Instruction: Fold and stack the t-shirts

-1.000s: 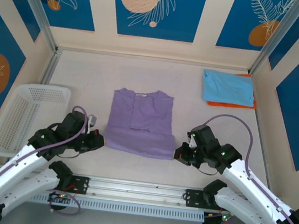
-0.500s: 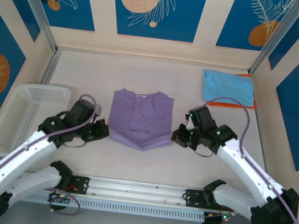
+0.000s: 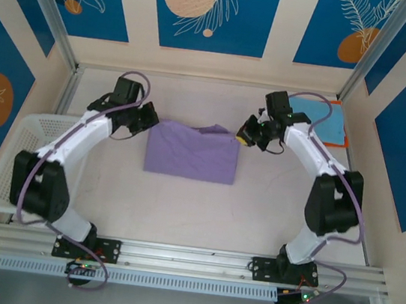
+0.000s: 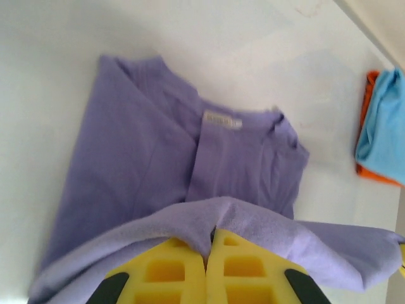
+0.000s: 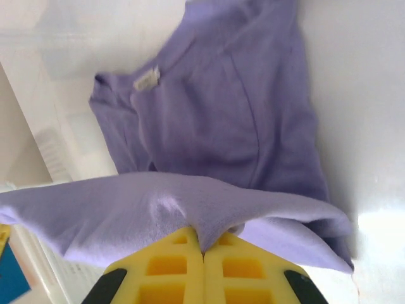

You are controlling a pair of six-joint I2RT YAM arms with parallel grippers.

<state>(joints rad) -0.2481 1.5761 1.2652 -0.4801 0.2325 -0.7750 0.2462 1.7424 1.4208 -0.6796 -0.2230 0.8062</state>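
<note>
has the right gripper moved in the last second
Yes: the right gripper went away from the front rail, up level with the blue shirt.

Top view looking down, wrist views close, sharing lavender t-shirt (image 3: 191,154)

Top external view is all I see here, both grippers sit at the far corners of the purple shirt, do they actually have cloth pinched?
Observer: Yes. The left wrist view shows the left gripper shut on a fold of the purple t-shirt.
Operator: And the right one?
Observer: The right gripper is shut on its edge too, cloth draped over its yellow fingers.
Operator: Is the neck label showing?
Observer: Yes, a white neck label faces up beneath the lifted edge.
</note>
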